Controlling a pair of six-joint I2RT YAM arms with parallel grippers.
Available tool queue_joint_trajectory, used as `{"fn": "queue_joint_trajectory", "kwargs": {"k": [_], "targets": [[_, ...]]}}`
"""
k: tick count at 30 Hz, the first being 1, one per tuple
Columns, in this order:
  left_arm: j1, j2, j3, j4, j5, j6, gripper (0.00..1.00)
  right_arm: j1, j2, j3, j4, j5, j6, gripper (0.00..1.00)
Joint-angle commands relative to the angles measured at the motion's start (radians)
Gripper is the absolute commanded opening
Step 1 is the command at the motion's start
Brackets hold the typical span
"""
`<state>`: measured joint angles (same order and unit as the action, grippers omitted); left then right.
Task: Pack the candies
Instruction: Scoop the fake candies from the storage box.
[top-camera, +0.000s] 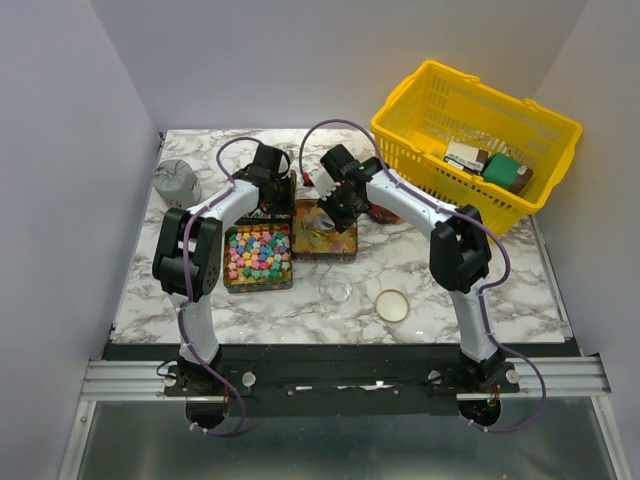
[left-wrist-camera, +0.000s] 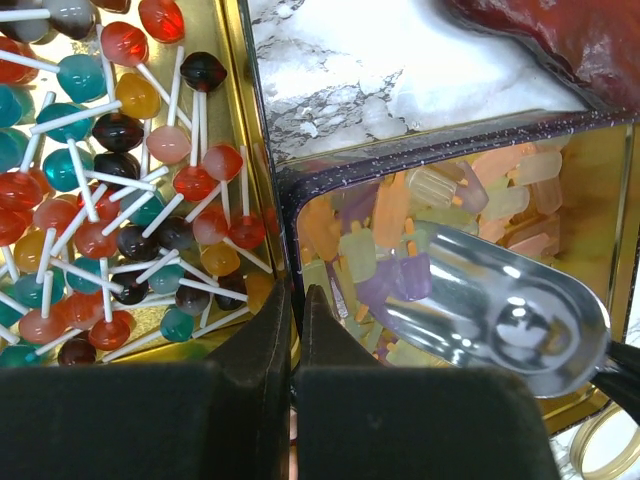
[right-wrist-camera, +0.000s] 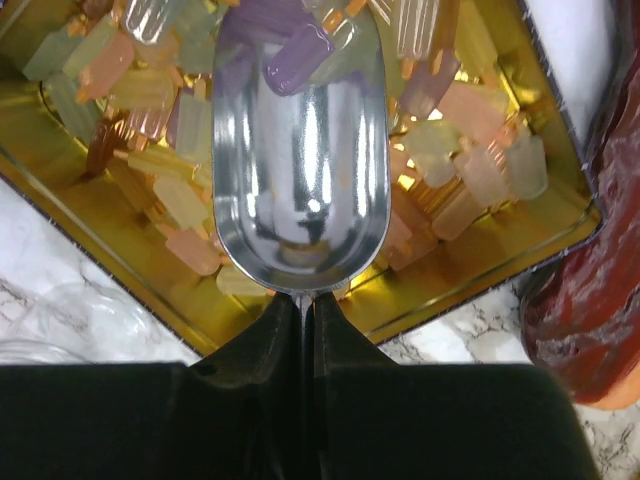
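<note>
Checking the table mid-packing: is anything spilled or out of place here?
No candy lies spilled on the marble table in view. One oddity: a reddish-brown, meat-like slab lies right beside the tin of pastel candies, where the right gripper holds the metal scoop. It doesn't belong with sweets.

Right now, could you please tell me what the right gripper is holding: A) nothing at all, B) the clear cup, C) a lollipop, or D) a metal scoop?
D: in the right wrist view the right gripper is shut on the narrow end of a metal scoop, its bowl over the tin of translucent candies.
</note>
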<state>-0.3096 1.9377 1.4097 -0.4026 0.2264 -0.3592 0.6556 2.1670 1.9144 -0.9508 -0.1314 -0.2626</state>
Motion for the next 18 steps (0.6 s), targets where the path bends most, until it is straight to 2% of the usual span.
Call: {"fn": "queue_joint_trajectory", "kwargs": {"k": [1, 18], "targets": [[-0.008, 0.040, -0.008, -0.015, 0.037, 0.023, 0.00, 0.007, 0.057, -0.006, 0.057, -0.010, 0.005, 0.01], [-0.008, 0.050, -0.020, -0.027, 0.042, 0.014, 0.00, 0.027, 0.106, -0.087, 0.227, -0.028, -0.016, 0.01]]}}
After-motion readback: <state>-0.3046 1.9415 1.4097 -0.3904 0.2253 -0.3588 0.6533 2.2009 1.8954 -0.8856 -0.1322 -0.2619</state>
